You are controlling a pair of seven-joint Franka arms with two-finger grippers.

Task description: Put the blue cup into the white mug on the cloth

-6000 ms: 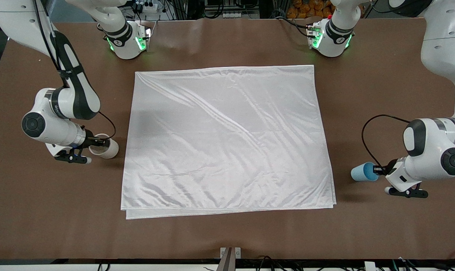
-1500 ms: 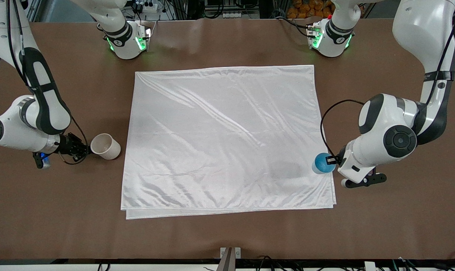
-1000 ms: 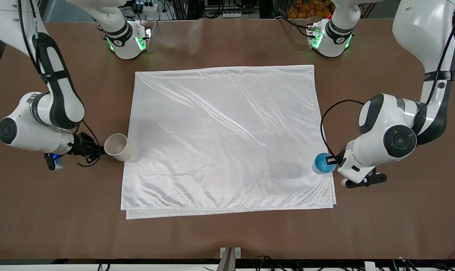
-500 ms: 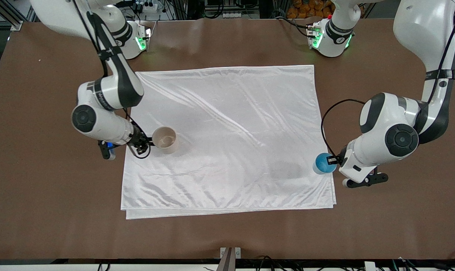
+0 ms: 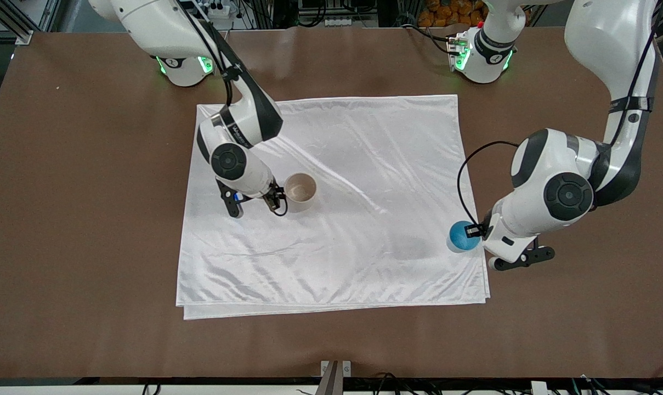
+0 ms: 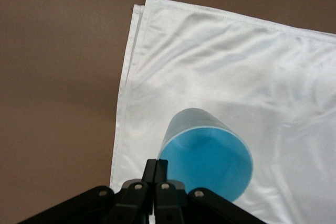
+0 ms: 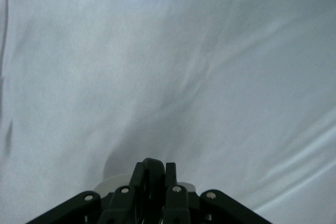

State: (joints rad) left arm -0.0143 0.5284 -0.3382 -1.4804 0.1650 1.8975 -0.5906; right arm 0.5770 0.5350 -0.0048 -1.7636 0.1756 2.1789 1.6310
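Note:
The shiny white cloth [image 5: 358, 164] lies spread in the middle of the brown table. My right gripper [image 5: 281, 202] holds the rim of the cream-white mug [image 5: 300, 190], which is upright over the cloth, toward the right arm's end. In the right wrist view the fingers [image 7: 156, 174] clamp the rim, and a sliver of the mug [image 7: 113, 182] shows over the cloth [image 7: 173, 66]. My left gripper [image 5: 475, 231] is shut on the rim of the blue cup [image 5: 460, 236], tilted over the cloth's edge at the left arm's end. The left wrist view shows the gripper [image 6: 159, 167], the cup [image 6: 210, 153] and the cloth's corner [image 6: 236, 61].
Bare brown table [image 5: 79, 247] surrounds the cloth on all sides. The two arm bases [image 5: 183, 68] [image 5: 482, 60] stand along the table's edge farthest from the front camera. A small metal bracket [image 5: 335, 368] sits at the nearest table edge.
My right arm has carried the mug from the bare table at its end in over the cloth, toward the middle. My left arm with the blue cup has moved well in, from the bare table to over the cloth's edge.

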